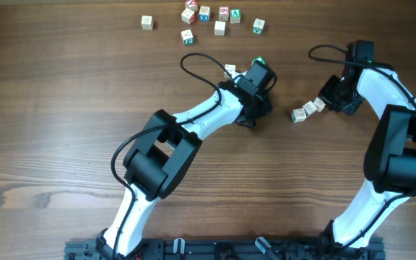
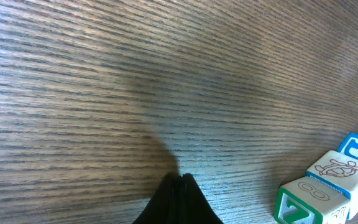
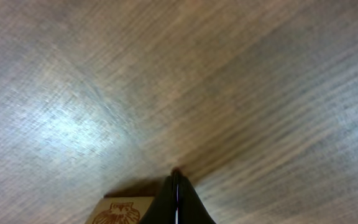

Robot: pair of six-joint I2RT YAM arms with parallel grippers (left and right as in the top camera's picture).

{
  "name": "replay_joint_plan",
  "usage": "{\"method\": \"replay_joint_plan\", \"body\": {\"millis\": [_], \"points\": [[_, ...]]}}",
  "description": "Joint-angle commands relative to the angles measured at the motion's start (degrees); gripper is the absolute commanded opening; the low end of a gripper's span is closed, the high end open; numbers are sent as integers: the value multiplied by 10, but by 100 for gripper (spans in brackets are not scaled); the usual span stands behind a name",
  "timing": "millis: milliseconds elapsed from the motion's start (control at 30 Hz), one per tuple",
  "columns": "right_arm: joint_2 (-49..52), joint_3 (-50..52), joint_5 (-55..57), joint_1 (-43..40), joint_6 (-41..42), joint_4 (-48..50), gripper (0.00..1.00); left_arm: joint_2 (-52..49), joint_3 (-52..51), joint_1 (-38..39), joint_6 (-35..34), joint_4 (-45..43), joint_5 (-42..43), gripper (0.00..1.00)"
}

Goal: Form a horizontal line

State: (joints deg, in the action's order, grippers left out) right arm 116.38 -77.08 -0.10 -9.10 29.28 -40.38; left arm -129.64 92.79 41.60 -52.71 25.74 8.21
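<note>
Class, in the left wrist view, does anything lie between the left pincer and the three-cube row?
Nothing visible does: only bare table lies between the left pincer and the three-cube row.

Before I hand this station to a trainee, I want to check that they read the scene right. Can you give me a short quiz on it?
1. True or false: the row of three cubes lies level across the overhead view.
2. Which is nearer that row? A. left gripper B. right gripper
3. Fill in: in the wrist views, both grippers are ___.

Key: 1 false, it slants; 2 B; 3 shut, with nothing between the fingers.
</note>
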Motion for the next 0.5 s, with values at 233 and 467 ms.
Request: {"method": "replay_joint_plan", "body": {"millis": [233,467], "points": [[1,-7,-31,-2,-30,70,4,-14,-19,-7,-3,16,-27,4],[1,-7,-153,-2,-112,92,4,-14,-19,-7,-2,16,-27,4]]}}
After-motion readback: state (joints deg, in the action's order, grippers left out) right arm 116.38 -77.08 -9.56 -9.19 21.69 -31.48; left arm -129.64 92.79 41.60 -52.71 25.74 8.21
